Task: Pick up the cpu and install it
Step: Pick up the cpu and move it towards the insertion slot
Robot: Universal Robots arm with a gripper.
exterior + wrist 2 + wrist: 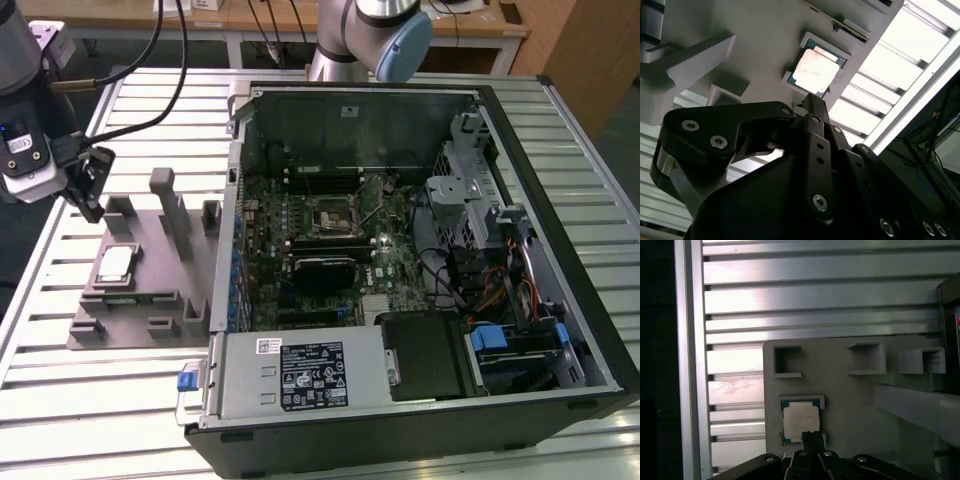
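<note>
gripper (93, 208): fingers pressed together, holding nothing; hangs over the cpu, apart from it
cpu (800, 420): lies flat, silvery top up, in a recess of the grey fixture tray (150, 272)
tray: on slatted table (100, 400), just beside open computer case (560, 210), on the exterior view's left
socket frame (333, 215): on motherboard inside case, well apart from cpu
</note>
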